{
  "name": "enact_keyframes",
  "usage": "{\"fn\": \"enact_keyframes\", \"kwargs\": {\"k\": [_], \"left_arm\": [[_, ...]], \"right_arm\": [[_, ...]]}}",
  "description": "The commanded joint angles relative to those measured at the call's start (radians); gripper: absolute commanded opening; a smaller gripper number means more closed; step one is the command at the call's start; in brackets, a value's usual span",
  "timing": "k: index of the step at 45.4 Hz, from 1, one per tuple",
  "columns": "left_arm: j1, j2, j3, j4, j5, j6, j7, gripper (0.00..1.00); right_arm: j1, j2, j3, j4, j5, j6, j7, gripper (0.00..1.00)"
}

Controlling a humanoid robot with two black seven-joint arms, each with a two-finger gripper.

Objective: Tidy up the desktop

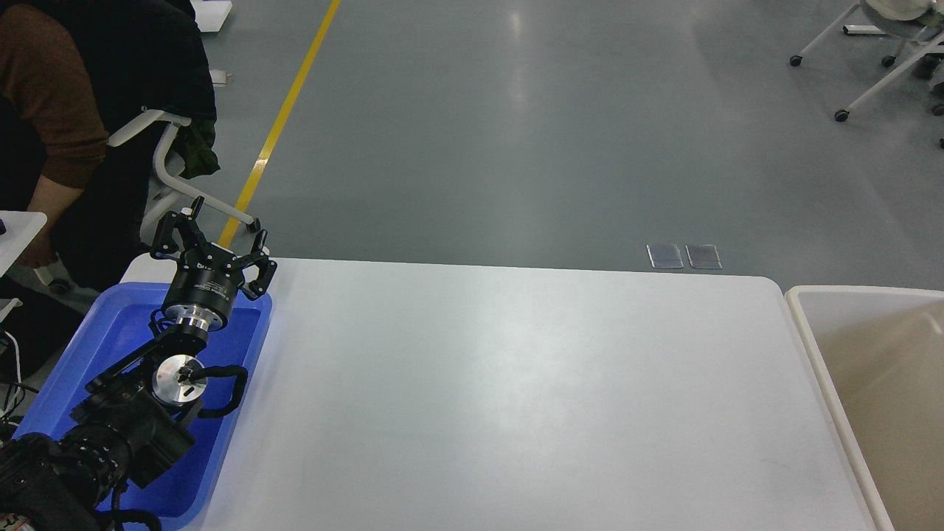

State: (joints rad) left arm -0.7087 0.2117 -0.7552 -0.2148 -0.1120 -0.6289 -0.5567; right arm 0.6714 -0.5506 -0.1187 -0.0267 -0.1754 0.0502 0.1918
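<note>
The left gripper (217,236) is being held with its 2 fingers spread, empty, over the far end of the blue tray (254,346). The desktop (516,398) is lying to its right, long axis running left-right. The right gripper is not being shown.

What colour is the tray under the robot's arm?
Blue. The tray shows best in the head view, the only view here.
</note>
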Motion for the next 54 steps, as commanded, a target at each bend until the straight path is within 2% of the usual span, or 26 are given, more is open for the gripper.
{"fn": "enact_keyframes", "kwargs": {"k": [1, 5, 6, 10, 13, 15, 16, 17, 44, 48, 54], "left_arm": [[0.0, 0.0, 0.001, 0.0, 0.0, 0.0, 0.0, 1.0], [0.0, 0.0, 0.0, 0.0, 0.0, 0.0, 0.0, 1.0], [0.0, 0.0, 0.001, 0.0, 0.0, 0.0, 0.0, 1.0], [0.0, 0.0, 0.001, 0.0, 0.0, 0.0, 0.0, 1.0], [0.0, 0.0, -0.001, 0.0, 0.0, 0.0, 0.0, 1.0], [0.0, 0.0, 0.001, 0.0, 0.0, 0.0, 0.0, 1.0], [0.0, 0.0, 0.001, 0.0, 0.0, 0.0, 0.0, 1.0], [0.0, 0.0, 0.001, 0.0, 0.0, 0.0, 0.0, 1.0], [0.0, 0.0, 0.001, 0.0, 0.0, 0.0, 0.0, 1.0], [0.0, 0.0, 0.0, 0.0, 0.0, 0.0, 0.0, 1.0], [0.0, 0.0, 0.001, 0.0, 0.0, 0.0, 0.0, 1.0]], "right_arm": [[-0.021, 0.032, 0.007, -0.001, 0.007, -0.009, 0.0, 0.0], [-0.022, 0.031, 0.007, -0.001, 0.008, -0.023, 0.0, 0.0], [-0.022, 0.031, 0.007, -0.001, 0.007, -0.029, 0.0, 0.05], [-0.024, 0.031, 0.005, 0.001, 0.007, -0.055, 0.001, 0.46], [-0.026, 0.031, 0.005, 0.004, 0.007, -0.066, 0.003, 0.69], [-0.026, 0.031, 0.007, 0.004, 0.007, -0.07, 0.003, 0.88], [-0.024, 0.031, 0.007, 0.004, 0.007, -0.072, 0.003, 0.96], [-0.024, 0.031, 0.008, 0.005, 0.007, -0.072, 0.003, 0.99], [-0.007, 0.031, 0.017, 0.022, 0.007, -0.053, 0.008, 1.0], [0.008, 0.029, 0.083, 0.063, 0.008, -0.053, 0.009, 1.0], [0.036, -0.003, 0.313, 0.16, 0.007, -0.055, 0.009, 1.0]]}}
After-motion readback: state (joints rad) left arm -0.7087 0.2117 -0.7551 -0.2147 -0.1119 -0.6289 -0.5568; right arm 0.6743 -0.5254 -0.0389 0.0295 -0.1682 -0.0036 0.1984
